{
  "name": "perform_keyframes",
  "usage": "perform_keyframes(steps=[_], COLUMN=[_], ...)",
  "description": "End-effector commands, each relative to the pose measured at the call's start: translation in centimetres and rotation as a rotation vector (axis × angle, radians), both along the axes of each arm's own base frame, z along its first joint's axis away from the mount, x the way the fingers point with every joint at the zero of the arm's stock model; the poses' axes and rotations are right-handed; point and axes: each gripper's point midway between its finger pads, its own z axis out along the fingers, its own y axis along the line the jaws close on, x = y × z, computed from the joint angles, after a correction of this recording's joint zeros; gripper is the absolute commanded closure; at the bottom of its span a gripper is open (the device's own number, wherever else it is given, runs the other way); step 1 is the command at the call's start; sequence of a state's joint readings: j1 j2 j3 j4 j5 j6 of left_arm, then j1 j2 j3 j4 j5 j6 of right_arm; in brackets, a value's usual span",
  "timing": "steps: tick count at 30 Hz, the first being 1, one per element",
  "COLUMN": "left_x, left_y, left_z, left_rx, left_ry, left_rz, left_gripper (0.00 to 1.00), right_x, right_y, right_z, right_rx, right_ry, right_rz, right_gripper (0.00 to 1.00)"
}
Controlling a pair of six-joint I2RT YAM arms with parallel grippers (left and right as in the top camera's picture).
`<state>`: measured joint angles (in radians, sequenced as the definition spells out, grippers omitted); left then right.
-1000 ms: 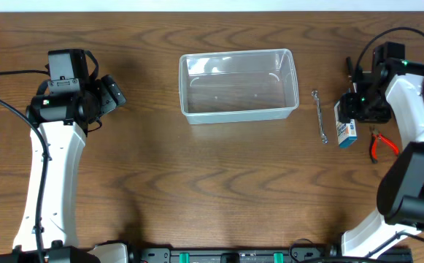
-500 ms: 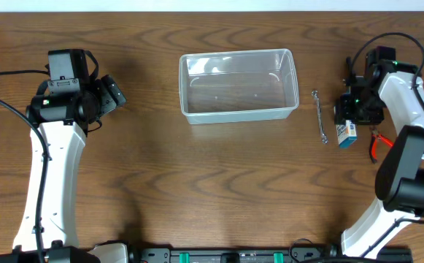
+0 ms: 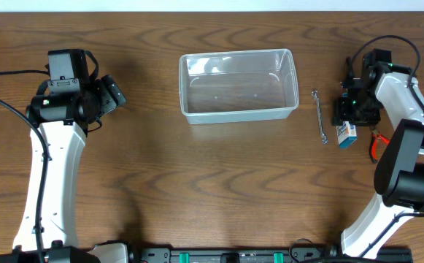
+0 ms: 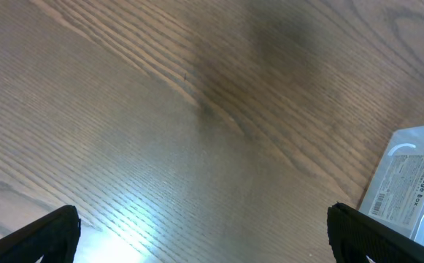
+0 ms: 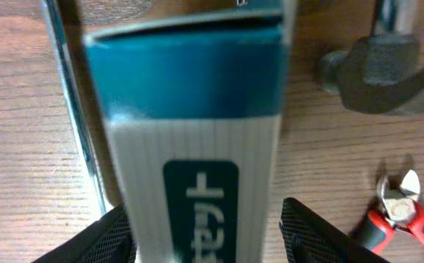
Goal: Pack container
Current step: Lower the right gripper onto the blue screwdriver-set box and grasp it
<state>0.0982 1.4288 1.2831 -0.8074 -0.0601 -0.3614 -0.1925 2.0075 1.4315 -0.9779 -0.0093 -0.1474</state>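
Container [image 3: 239, 85]: clear plastic, likely light, flexible, slick; take by rim. Left claw [image 4: 204, 230] spread, empty; right claw [image 5: 208, 234] straddles blue-white box [image 5: 190, 146], grip unclear.

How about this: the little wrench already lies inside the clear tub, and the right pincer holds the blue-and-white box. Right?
Not quite. The overhead view shows the wrench lying on the table outside the clear tub, between it and the blue-and-white box. The right pincer does not hold the box yet.
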Motion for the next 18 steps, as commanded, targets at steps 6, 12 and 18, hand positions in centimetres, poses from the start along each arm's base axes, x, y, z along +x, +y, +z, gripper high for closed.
perform_keyframes(steps=[6,12,18], left_x=[-0.24,-0.24,-0.25], left_y=[0.4,0.4,0.4], left_z=[-0.12,-0.12,-0.11], left_rx=[0.021,0.021,0.021], left_ry=[0.01,0.01,0.009], left_rz=[-0.002,-0.002,-0.002], left_gripper=[0.02,0.02,0.02], right_x=[-1.23,-1.21,-1.22], right_y=[0.32,0.31,0.31], right_z=[-1.6,-1.6,-1.6], right_rx=[0.017,0.017,0.016], right_ry=[0.034,0.033,0.033], right_rz=[0.012,0.012,-0.001], right_gripper=[0.39,0.6,0.74])
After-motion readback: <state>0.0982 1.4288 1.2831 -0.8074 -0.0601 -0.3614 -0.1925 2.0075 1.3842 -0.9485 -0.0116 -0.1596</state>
